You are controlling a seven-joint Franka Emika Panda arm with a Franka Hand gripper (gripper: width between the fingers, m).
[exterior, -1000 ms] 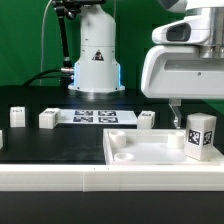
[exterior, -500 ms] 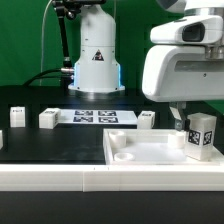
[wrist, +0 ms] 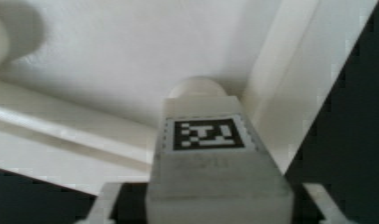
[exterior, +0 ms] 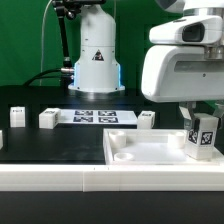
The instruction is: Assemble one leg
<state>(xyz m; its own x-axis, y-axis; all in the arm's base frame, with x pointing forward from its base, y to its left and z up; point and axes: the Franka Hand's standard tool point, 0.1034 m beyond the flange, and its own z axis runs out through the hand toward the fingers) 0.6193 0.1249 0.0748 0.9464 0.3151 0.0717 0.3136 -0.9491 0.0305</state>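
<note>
The leg [exterior: 203, 138] is a small white post with a black-and-white tag. It stands, slightly tilted, in the recessed corner of the large flat white panel [exterior: 150, 152] nearest the exterior view's right. My gripper [exterior: 203, 120] has come down over the leg with one finger on each side. In the wrist view the leg [wrist: 212, 150] fills the space between the jaws of my gripper [wrist: 212, 205]. The jaws have closed on it. The panel's corner [wrist: 133, 60] lies below.
Three more small white leg posts [exterior: 48, 119] [exterior: 17, 116] [exterior: 147, 118] stand on the black table behind the panel. The marker board [exterior: 95, 117] lies between them. The arm's white base [exterior: 97, 60] stands at the back before a green backdrop.
My gripper has closed on the leg. The leg has turned a little about its upright axis.
</note>
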